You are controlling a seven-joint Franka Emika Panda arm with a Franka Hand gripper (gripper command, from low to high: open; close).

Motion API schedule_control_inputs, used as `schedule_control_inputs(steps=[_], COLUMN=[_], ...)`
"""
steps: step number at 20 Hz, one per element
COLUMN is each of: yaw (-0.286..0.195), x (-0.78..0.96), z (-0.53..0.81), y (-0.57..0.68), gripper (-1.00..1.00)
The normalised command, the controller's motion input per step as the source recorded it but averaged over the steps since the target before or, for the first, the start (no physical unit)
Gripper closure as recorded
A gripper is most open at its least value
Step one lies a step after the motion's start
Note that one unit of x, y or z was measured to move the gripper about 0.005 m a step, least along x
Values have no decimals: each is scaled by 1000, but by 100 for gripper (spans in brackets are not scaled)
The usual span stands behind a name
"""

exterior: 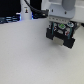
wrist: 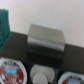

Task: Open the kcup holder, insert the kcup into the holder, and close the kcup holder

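Observation:
My gripper (exterior: 60, 41) hangs above the white table at the exterior view's upper right. Its two teal fingers (exterior: 49, 34) stand apart, and I see nothing held between them. A small green spot (exterior: 60, 24) sits at the base of the hand, too blurred to name. In the wrist view the black kcup holder (wrist: 20, 47) fills the lower half. Two pods with reddish tops (wrist: 12, 71) and a pale pod (wrist: 42, 75) sit in its round slots. Kcups are clearly in view. One finger appears at the left edge of the wrist view.
A grey metallic block (wrist: 46, 42) stands on the black holder against the white table top. A teal finger shows beside it at the frame's edge. Dark equipment with a blue light (exterior: 12, 19) lines the back of the table at the exterior view's left.

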Motion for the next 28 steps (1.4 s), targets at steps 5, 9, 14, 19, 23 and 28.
schedule_control_inputs(steps=[5,9,14,19,23,28], yaw=[174,265,243,166,96,88], x=[-57,-244,-373,-431,-378,-345], z=[-259,-146,-190,-168,-53,-49], y=[226,74,129,309,496,548], gripper=[-100,-100,-100,-100,-100,-100])
